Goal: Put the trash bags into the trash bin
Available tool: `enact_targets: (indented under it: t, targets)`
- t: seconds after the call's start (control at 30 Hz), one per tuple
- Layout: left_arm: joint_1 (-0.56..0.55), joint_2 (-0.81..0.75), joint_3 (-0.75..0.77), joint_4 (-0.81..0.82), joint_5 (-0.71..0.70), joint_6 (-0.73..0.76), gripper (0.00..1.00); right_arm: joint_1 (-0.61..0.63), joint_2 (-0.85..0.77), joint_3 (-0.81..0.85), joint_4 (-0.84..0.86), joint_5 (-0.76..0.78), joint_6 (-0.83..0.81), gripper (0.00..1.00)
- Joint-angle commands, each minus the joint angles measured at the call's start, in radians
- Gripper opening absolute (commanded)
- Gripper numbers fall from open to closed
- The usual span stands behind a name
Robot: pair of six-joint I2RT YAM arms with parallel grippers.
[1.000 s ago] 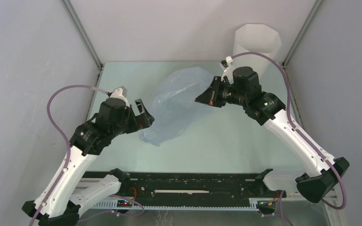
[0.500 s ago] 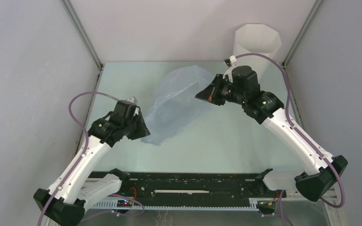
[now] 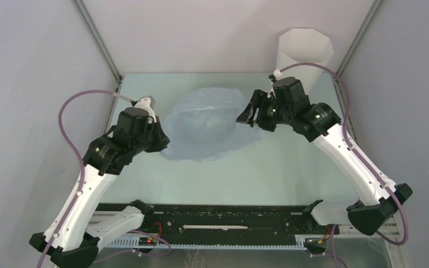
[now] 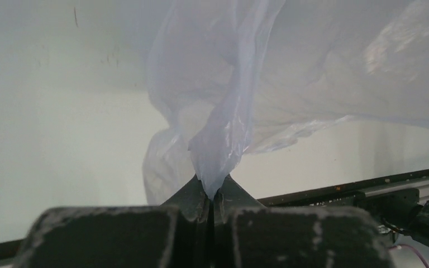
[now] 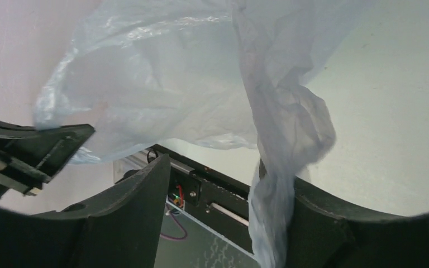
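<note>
Left gripper [image 4: 212,196] clamped tight on a twisted corner of the trash bag [image 3: 206,125], arm reaching inward from the left; right gripper [image 5: 229,184] with jaws parted, a strand of film hanging loose between them. Bag spread over the middle of the table [image 3: 279,167], long axis running left to right between both arms, apart from the upright trash bin [image 3: 305,53] in the far right corner. Pinch and loose strand legible in wrist views only; bin visible from above only.
</note>
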Motion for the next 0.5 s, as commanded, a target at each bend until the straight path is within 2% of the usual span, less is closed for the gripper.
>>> enact_targets:
  t: [0.0, 0.13, 0.27, 0.47]
  targets:
    - [-0.044, 0.009, 0.129, -0.01, -0.103, 0.072, 0.0, -0.042, -0.081, 0.089, -0.156, 0.097, -0.074, 0.69]
    - [-0.055, -0.019, 0.117, 0.013, -0.121, 0.095, 0.0, -0.138, -0.143, 0.116, -0.223, 0.098, -0.076, 0.77]
    - [-0.061, -0.046, 0.093, 0.019, -0.119, 0.105, 0.0, -0.236, -0.173, 0.168, -0.28, 0.122, -0.091, 0.79]
    - [-0.06, -0.034, 0.118, 0.023, -0.127, 0.126, 0.0, -0.501, -0.132, 0.21, -0.246, 0.199, -0.075, 0.77]
